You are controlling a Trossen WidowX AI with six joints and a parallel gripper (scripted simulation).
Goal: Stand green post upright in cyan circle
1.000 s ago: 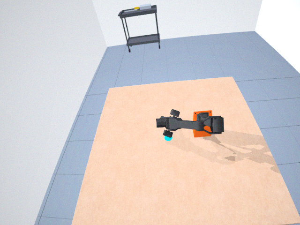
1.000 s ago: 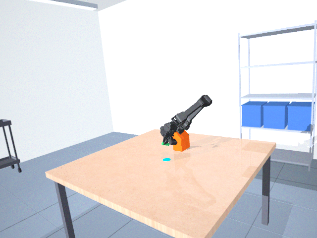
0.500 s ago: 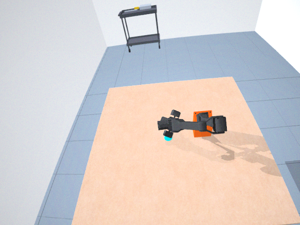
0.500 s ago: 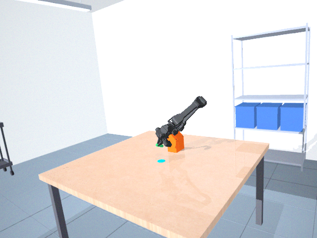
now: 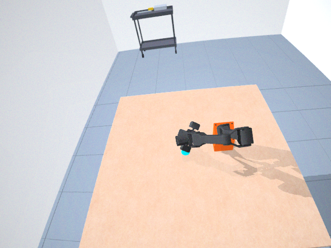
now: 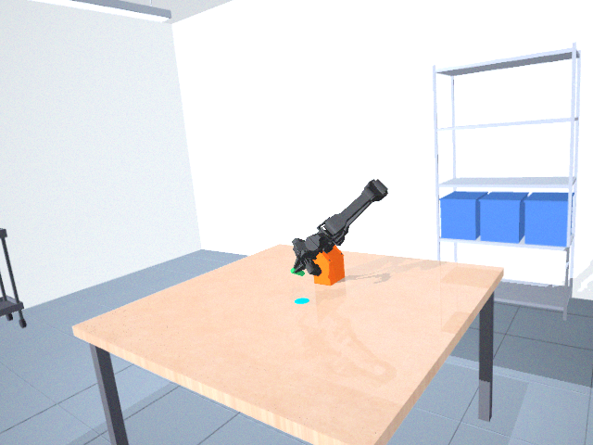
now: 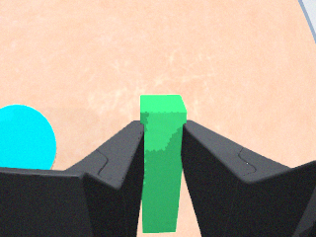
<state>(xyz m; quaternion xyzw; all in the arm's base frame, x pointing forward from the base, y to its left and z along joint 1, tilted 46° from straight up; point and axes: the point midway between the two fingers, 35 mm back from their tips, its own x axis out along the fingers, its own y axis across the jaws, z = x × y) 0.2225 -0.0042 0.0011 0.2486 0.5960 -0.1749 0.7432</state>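
The green post (image 7: 162,188) (image 6: 297,272) is held between the fingertips of my gripper (image 7: 161,130), which is shut on it. In the exterior view the post shows just below the fingers, lying close to level with a slight tilt, and appears raised above the table. In the top view the arm hides the post. The cyan circle (image 5: 185,152) (image 6: 301,300) (image 7: 22,140) lies flat on the table, to the left of the post in the wrist view and partly cut off by that view's edge. In the top view a gripper part covers its upper edge.
The orange arm base (image 5: 223,147) (image 6: 329,269) stands on the wooden table (image 5: 144,186) (image 6: 230,335) behind the gripper. A dark cart (image 5: 158,42) and a shelf rack with blue bins (image 6: 501,218) stand away from the table.
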